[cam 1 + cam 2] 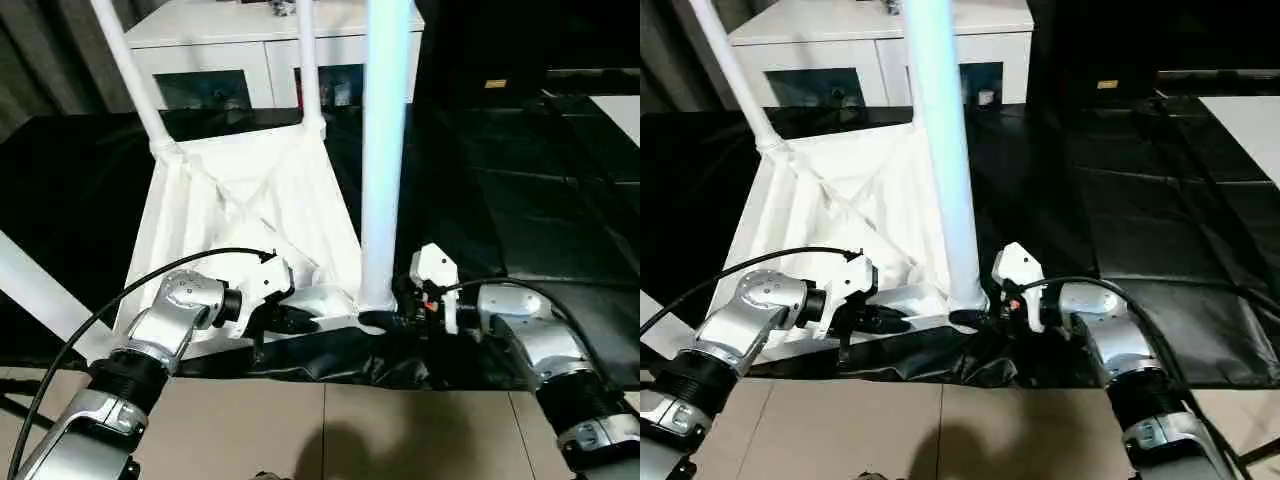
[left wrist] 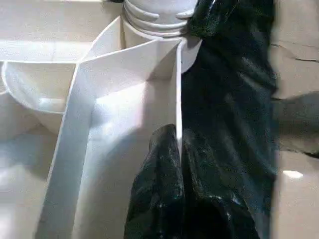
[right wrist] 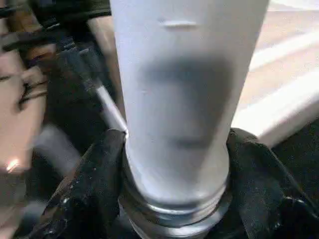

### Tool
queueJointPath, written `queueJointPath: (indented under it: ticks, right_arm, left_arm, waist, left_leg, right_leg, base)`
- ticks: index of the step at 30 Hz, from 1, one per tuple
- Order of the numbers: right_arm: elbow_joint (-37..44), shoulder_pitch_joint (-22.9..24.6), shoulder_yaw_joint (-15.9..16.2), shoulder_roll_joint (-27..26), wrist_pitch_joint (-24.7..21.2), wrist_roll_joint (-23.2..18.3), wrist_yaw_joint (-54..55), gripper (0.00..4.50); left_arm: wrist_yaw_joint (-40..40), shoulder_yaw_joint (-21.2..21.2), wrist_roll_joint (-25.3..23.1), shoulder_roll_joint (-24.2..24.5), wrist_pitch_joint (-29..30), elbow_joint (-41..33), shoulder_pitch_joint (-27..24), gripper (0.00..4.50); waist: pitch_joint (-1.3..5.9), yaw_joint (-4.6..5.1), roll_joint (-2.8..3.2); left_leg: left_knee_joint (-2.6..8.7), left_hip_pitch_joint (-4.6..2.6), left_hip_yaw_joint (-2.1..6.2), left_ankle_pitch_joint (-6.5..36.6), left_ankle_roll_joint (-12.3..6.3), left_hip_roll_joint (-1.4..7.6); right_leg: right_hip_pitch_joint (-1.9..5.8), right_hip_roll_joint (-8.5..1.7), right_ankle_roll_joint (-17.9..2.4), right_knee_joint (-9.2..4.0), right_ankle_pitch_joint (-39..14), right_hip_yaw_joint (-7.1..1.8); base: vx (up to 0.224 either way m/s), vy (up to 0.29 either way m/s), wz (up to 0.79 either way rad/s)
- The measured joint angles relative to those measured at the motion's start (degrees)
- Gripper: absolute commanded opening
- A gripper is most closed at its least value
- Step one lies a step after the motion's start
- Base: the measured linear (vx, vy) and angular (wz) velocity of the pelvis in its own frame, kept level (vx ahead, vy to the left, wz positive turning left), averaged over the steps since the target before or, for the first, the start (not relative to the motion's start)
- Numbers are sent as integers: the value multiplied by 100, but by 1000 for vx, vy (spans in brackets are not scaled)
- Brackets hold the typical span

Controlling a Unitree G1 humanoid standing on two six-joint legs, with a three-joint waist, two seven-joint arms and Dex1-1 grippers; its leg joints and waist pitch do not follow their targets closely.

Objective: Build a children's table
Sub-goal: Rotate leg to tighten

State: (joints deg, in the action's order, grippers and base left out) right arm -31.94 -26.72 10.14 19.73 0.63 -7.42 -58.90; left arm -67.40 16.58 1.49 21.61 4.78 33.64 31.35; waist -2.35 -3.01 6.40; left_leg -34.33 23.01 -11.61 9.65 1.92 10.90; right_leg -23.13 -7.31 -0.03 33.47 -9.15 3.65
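Observation:
The white tabletop (image 1: 250, 200) lies underside up on a black mat, its ribs showing. Two legs (image 1: 130, 70) (image 1: 308, 60) stand in its far corner sockets. A third leg (image 1: 385, 150) stands upright at the near right corner, its threaded end at the socket. My right gripper (image 1: 385, 320) is shut around this leg's base, with one black finger (image 3: 99, 169) on each side of the tube. My left gripper (image 2: 178, 144) is shut on the thin near rim of the tabletop (image 2: 178, 89), just left of that corner. A fourth white leg (image 1: 40, 290) slants across the far left.
A white cabinet (image 1: 250, 40) with dark glass doors stands behind the tabletop. The black mat (image 1: 520, 200) spreads to the right, and its near edge is bunched (image 1: 330, 360) under my grippers. Tan floor (image 1: 330, 430) lies in front.

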Motion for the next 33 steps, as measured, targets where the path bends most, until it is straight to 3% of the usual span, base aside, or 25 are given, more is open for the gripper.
queueJointPath:
  ticks: [11,13,16,18,20,25,26,32,33]
  right_arm:
    - [-562,-344,-564,-1111,-407,450,3060,266]
    - [-833,-572,-707,-1407,-487,592,4020,266]
    - [-1009,-701,-763,-1522,-491,727,4659,266]
    - [-1021,-697,-829,-1557,-429,726,4713,266]
    - [-1027,-690,-903,-1572,-386,716,4698,322]
    - [-877,-549,-905,-1543,-176,692,4559,346]
    - [-813,-490,-901,-1500,-138,689,4497,370]
    - [219,192,-498,-607,-166,519,2870,370]
    - [437,364,-455,-463,-195,449,2522,377]
  left_arm:
    - [1899,-284,-196,-974,394,694,456,0]
    - [2460,-305,-296,-1305,413,994,669,0]
    - [2866,-305,-386,-1533,355,1196,790,0]
    - [2870,-304,-410,-1560,253,1297,838,0]
    - [2870,-301,-423,-1575,194,1350,871,0]
    - [2880,-292,-461,-1528,14,1424,887,0]
    - [2879,-292,-465,-1524,-36,1450,892,0]
    - [2808,-286,-567,-1396,-561,1622,868,0]
    - [2746,-294,-564,-1350,-621,1616,846,27]
  waist:
    - [-1,227,8]
    - [3,280,23]
    - [19,286,56]
    - [25,280,70]
    - [24,268,75]
    - [24,269,87]
    - [24,268,87]
    - [25,249,89]
    - [25,250,91]
  left_leg:
    - [5,-10,10,0,1,-6]
    - [6,-10,12,0,1,-15]
    - [15,-8,13,0,1,-20]
    - [16,-5,14,0,0,-22]
    - [17,1,15,0,0,-22]
    - [18,4,17,0,0,-19]
    - [19,4,17,0,0,-19]
    - [19,7,17,0,-1,-17]
    - [19,6,17,0,-1,-16]
  right_leg:
    - [-2,2,35,-2,-21,-1]
    - [-1,1,37,-7,-22,-5]
    - [4,0,39,-36,-23,-4]
    - [5,-1,39,-36,-23,-5]
    - [4,-1,39,-36,-22,-3]
    - [3,-1,25,-34,-11,3]
    - [3,-1,23,-34,-9,2]
    - [5,-2,38,-35,-4,3]
    - [4,-2,54,-35,3,3]
  base:
    - [0,0,0]
    - [0,0,0]
    - [0,0,0]
    - [0,0,0]
    - [0,0,0]
    - [0,0,0]
    - [0,0,0]
    - [0,0,0]
    - [0,0,0]
